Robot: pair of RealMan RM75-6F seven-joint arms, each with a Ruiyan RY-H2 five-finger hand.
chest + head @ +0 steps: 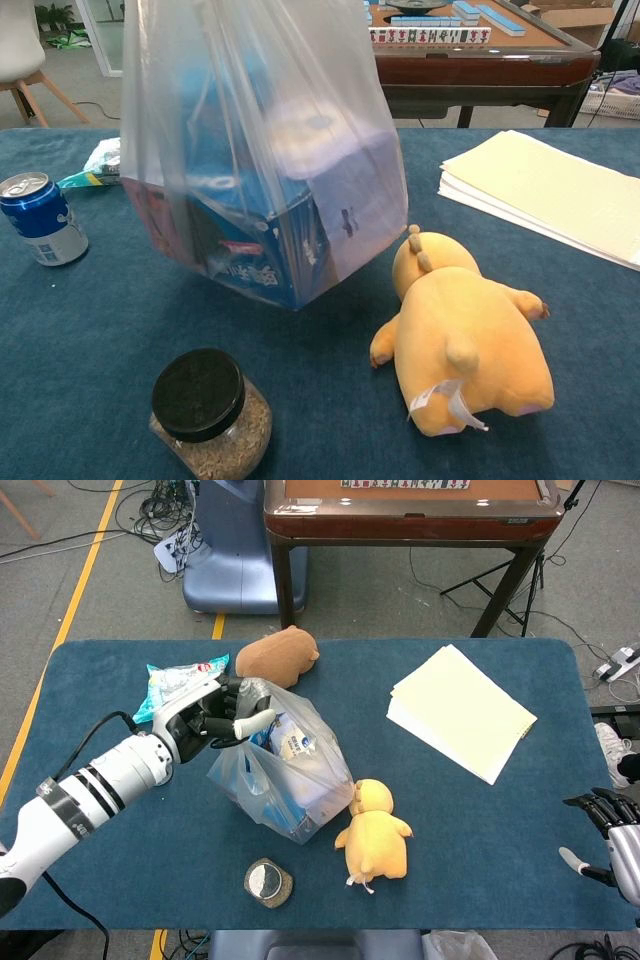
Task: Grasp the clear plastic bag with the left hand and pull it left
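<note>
The clear plastic bag [285, 770] holds blue boxes and hangs left of the table's centre; in the chest view the bag [260, 150] fills the upper left. My left hand [213, 718] grips the bag's bunched top at its upper left corner. Far off at the table's right edge, my right hand [610, 825] holds nothing, its fingers apart. The chest view shows neither hand.
A yellow plush toy [373, 832] lies against the bag's right side. A jar with a black lid [268, 882] stands in front, a blue can [40, 218] to the left. A snack packet [170, 683] and a brown plush [278, 653] lie behind; a paper stack [460, 710] at the right.
</note>
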